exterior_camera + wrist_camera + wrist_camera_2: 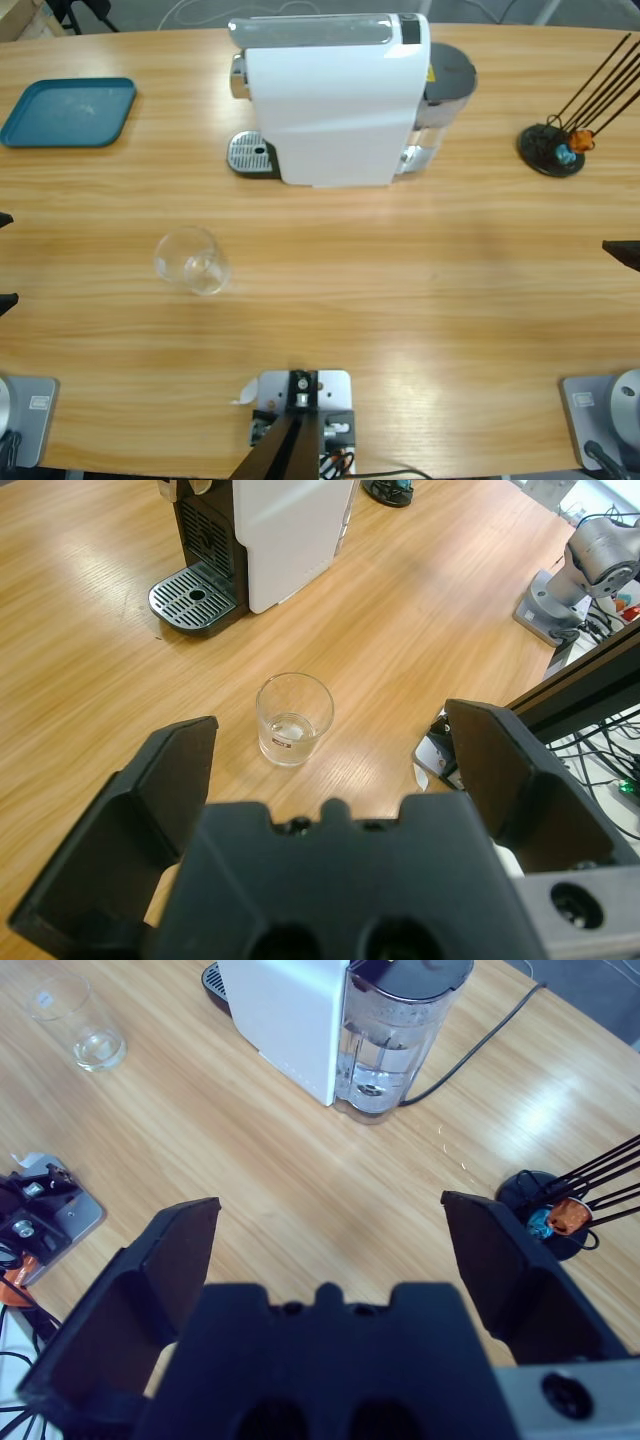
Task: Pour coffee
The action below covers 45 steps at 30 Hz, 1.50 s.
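Both claws stand spread wide with nothing between them: the left gripper (pixel 330 770) hangs over the wooden table (pixel 420 300) facing a small clear glass (pixel 293 718), while the right gripper (pixel 330 1250) looks across bare tabletop toward the back of the coffee machine (pixel 300 1020).

Seen from overhead and reading left to right, a teal tray (pixel 70 111) lies at the far left edge of the table. The glass (pixel 192 260) stands upright and alone on the wood, nearer the front, well apart from the tray and from the machine. No coffee lies in it; only a pale glint shows at its base. Centre rear stands the white coffee machine (pixel 335 100), its perforated metal drip tray (pixel 250 153) jutting out at the left and bare of any cup. A clear water tank (pixel 390 1045) with a dark lid sits on the machine's right end, and a black cable (pixel 480 1045) trails from it over the wood. At far right, a black capsule stand (pixel 552 148) of thin rods holds an orange capsule (pixel 582 139) and a blue one (pixel 566 156).
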Tool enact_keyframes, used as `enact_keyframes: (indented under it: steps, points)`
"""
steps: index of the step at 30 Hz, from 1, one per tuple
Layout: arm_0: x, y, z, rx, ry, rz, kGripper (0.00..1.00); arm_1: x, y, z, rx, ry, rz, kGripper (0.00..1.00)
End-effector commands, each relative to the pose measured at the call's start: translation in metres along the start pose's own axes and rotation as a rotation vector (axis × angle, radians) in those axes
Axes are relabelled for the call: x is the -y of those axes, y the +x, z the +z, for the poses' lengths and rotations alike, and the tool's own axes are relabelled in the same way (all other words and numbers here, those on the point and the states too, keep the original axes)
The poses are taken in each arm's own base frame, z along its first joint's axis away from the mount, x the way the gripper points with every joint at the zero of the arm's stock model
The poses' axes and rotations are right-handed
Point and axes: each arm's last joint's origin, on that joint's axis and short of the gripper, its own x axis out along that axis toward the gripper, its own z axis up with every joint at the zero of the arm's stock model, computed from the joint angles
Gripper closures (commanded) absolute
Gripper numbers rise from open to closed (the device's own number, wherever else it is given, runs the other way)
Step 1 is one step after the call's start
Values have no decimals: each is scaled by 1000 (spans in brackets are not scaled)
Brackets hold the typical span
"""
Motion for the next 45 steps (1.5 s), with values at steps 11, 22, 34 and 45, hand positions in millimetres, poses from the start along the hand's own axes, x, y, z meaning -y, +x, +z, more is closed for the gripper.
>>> enact_keyframes:
  steps: [11,22,34,45]
  points:
    - [-4,3,3,-14,-15,46,13,-1,3,-6,-14,8,5,18]
    - [-34,38,112,28,-272,100,0,-1,6,-4,-24,8,5,23]
    - [-120,155,134,-68,-700,42,18,0,10,-1,-45,8,6,23]
    - [-149,211,164,-78,-854,-86,69,0,11,0,-48,12,2,23]
